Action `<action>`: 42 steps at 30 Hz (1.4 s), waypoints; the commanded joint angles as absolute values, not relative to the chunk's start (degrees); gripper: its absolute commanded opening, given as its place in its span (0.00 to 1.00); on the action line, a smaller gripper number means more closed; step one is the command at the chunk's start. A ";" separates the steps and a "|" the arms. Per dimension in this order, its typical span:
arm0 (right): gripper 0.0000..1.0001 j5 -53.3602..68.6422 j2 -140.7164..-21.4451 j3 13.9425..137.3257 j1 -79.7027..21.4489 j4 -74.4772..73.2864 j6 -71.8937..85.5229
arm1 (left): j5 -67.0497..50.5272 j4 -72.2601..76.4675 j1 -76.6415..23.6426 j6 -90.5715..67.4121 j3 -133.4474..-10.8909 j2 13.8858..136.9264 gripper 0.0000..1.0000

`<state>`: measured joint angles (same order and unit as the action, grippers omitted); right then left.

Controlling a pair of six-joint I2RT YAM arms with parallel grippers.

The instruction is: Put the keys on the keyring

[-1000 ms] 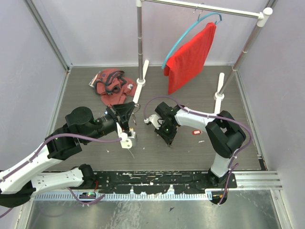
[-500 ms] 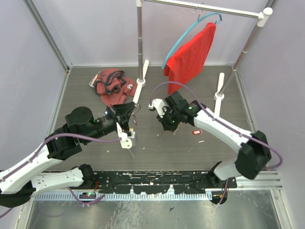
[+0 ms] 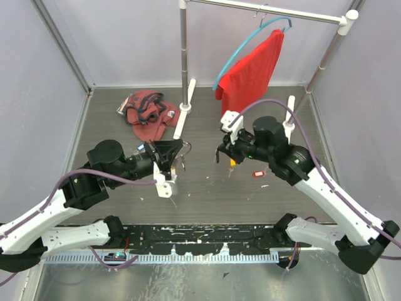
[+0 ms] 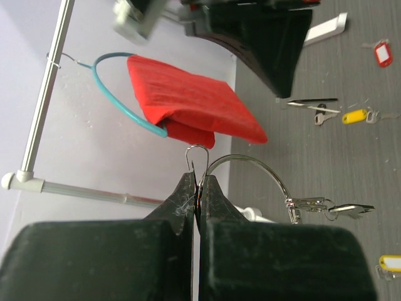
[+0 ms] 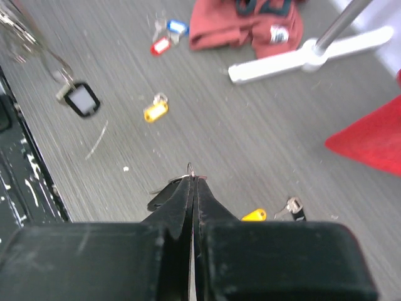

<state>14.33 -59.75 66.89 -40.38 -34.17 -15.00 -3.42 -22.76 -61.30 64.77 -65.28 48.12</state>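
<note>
Keyring (image 4: 244, 157): thin silver wire loop, pinched in left gripper (image 4: 199, 180), black-tagged key (image 5: 81, 99) dangling from it. Yellow-tagged key (image 3: 232, 162) hangs clamped in right gripper (image 5: 191, 182). Red-tagged key (image 3: 257, 174) lies flat, well apart.

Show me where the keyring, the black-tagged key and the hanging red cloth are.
keyring (image 4: 241, 156): left wrist view, on its wire arc.
black-tagged key (image 5: 81, 99): right wrist view, on its tag.
red cloth (image 3: 250, 75): top external view, on its middle.
</note>
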 commanded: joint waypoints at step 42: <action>0.01 48.39 -58.58 81.00 -40.36 -29.58 -54.81 | -18.06 -41.60 -61.46 68.95 -81.88 57.24 0.00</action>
